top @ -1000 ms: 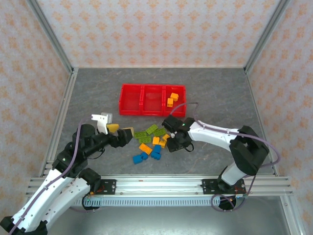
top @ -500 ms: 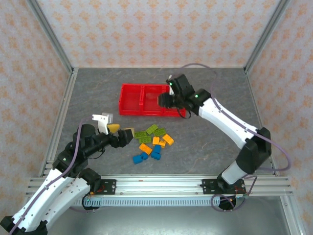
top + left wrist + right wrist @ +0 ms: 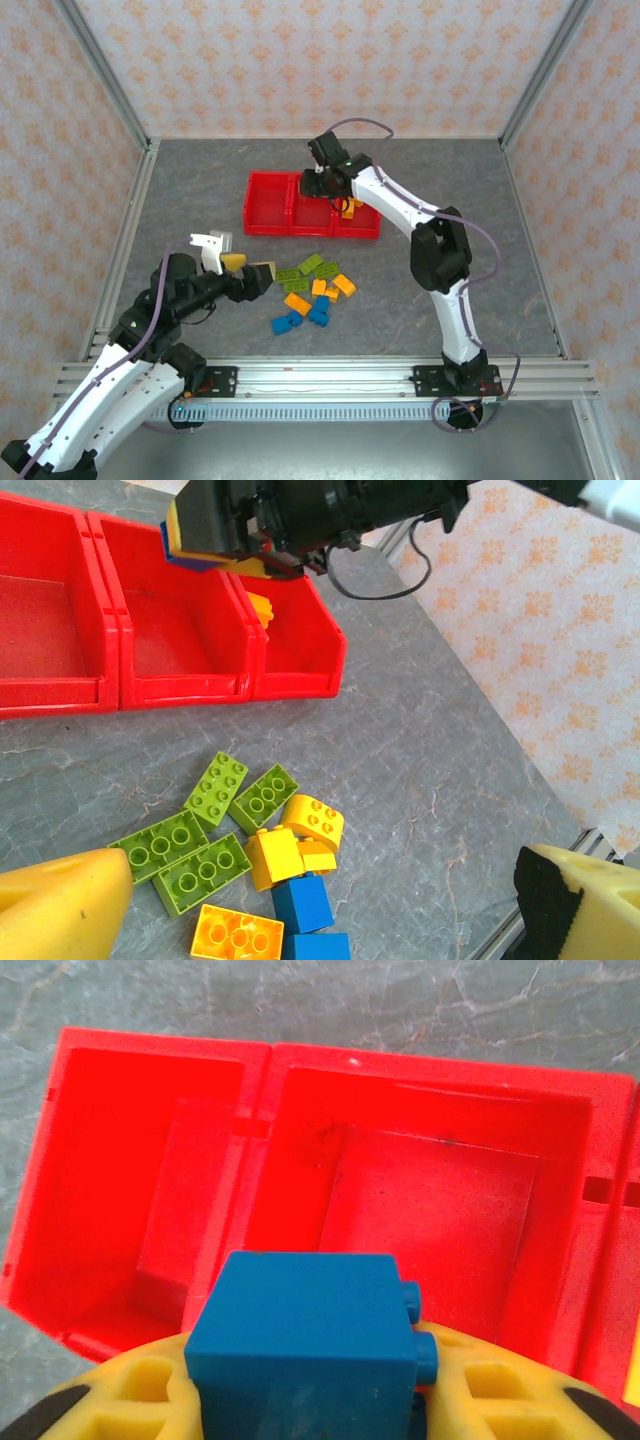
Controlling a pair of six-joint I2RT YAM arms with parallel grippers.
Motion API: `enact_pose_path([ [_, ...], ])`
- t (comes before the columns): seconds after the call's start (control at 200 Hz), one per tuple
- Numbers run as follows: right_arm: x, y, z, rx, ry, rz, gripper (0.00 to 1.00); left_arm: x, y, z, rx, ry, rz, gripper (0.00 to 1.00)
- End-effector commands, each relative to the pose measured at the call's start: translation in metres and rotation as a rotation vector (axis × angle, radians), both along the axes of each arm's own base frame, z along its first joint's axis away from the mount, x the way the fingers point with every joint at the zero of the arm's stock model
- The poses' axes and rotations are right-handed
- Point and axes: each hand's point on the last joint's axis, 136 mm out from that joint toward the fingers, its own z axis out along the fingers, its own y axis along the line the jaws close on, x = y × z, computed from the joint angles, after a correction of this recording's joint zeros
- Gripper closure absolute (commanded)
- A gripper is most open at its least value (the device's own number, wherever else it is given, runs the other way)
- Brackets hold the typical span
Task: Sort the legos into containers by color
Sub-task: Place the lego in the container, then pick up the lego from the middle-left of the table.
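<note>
My right gripper is shut on a blue lego and hangs over the red containers, about above the middle one. Under it, the middle and left containers hold nothing. The right container has orange-yellow legos in it. The other legos lie in a loose pile on the table: lime green, orange-yellow and blue. My left gripper stands open just left of the pile, holding nothing, its yellow fingertips wide apart.
The grey table is walled by a metal frame with patterned panels. A black cable trails from the right wrist over the tray. Bare table lies right of the pile and left of the tray.
The right arm has lifted off the pile with the blue lego and swung back and left over the tray. The left arm has not moved.
</note>
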Motion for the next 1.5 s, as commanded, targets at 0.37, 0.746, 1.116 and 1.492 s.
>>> enact_pose_path([
  [0.37,0.025,0.012,-0.014,0.01,0.001,0.024,0.49,0.006,0.001,-0.002,0.014,-0.014,0.023,0.01],
  [0.746,0.022,0.015,0.013,0.046,-0.007,0.039,0.17,0.012,0.005,-0.011,0.037,0.021,0.061,0.01],
  [1.116,-0.035,-0.028,0.072,0.084,-0.088,0.008,0.0,0.026,0.01,-0.048,0.148,0.18,0.131,0.01],
  [1.492,-0.096,-0.112,0.076,-0.037,-0.191,-0.066,0.0,-0.007,0.026,-0.099,0.176,0.485,0.374,0.1],
])
